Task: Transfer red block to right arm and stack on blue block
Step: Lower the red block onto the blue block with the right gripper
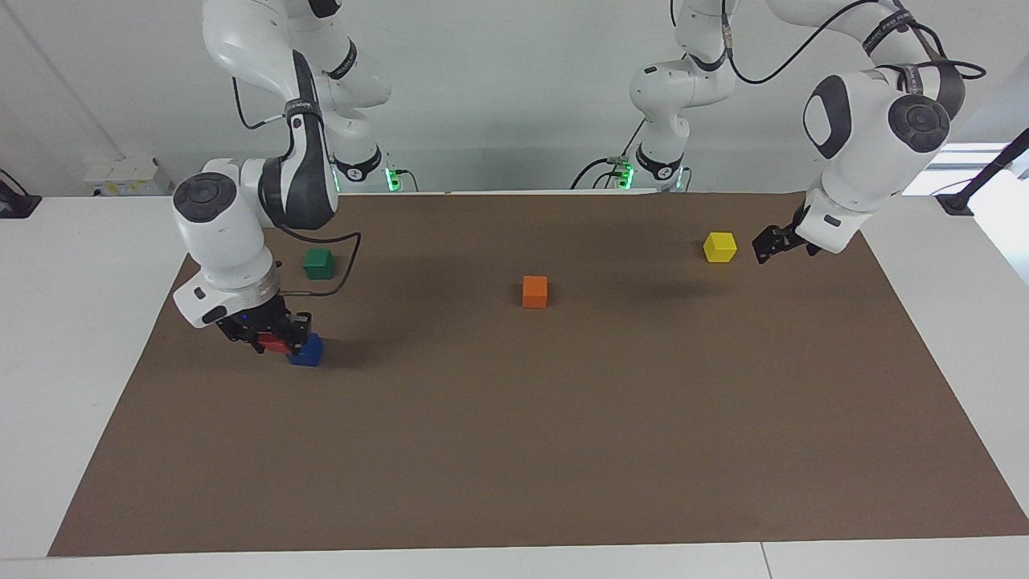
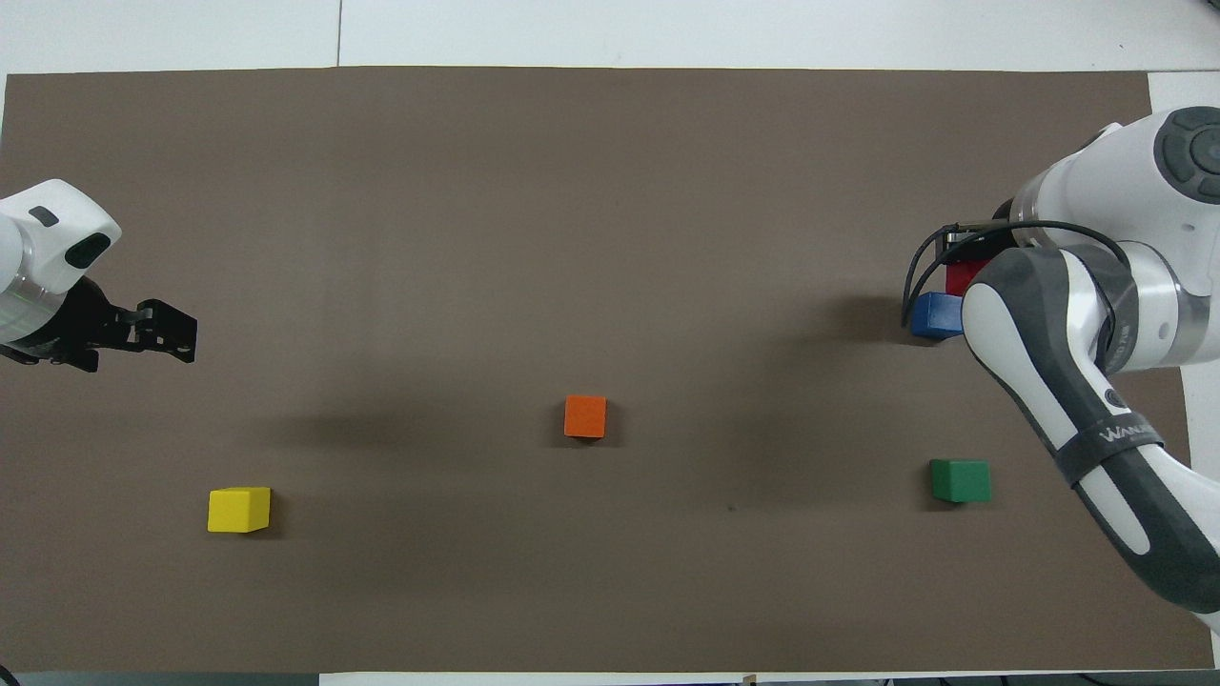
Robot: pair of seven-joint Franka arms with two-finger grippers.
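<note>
The right pincer (image 1: 276, 342) is closed on the red block (image 1: 273, 346), holding it low over the brown mat (image 1: 514, 450) on the worktop (image 1: 80, 338), at the right arm's end. The red block sits just beside the blue block (image 1: 309, 352), overlapping its upper edge in the facing view; whether the two touch cannot be told. The green block (image 1: 318, 263) lies near this pincer, closer to the robots. The left pincer (image 1: 770, 244) hangs empty with its fingers apart, high above the mat, well away from the yellow block (image 1: 719, 247). The orange block (image 1: 534, 291) lies between the two pincers.
</note>
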